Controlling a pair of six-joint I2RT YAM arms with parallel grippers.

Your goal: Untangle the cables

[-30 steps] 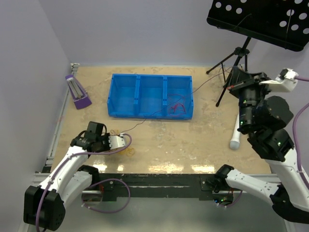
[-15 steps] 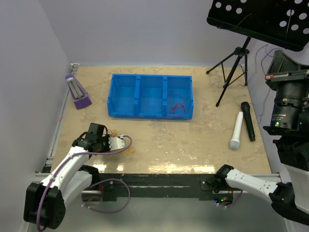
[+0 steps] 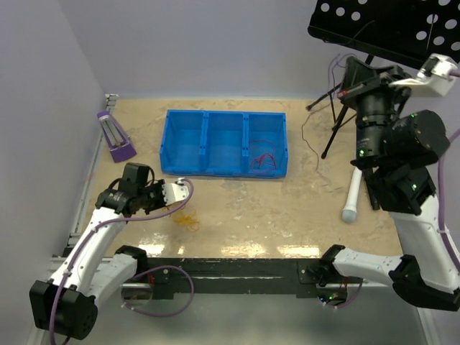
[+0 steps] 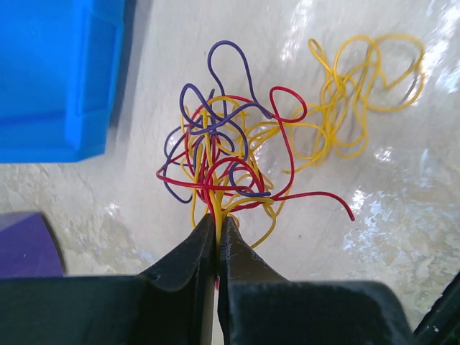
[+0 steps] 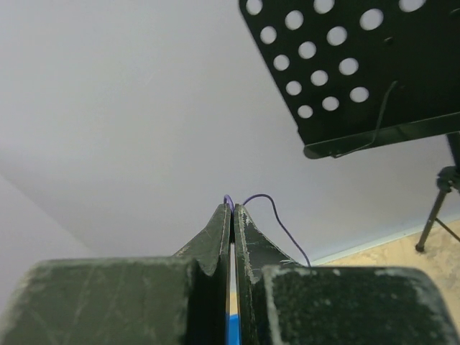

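The left end effector (image 4: 218, 221), pinched shut on the cables (image 4: 215, 162) just ahead of its tips, should hold firm while the right end effector (image 5: 232, 210) (clamping a purple wire (image 5: 260, 195)) draws gently away.

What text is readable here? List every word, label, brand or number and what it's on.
None: no text is readable anywhere. The blue bin, purple wedge, white microphone and black music stand show no legible markings.

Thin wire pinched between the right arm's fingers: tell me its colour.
Purple. The thin wire shows best in the right wrist view, curling out against the pale wall.
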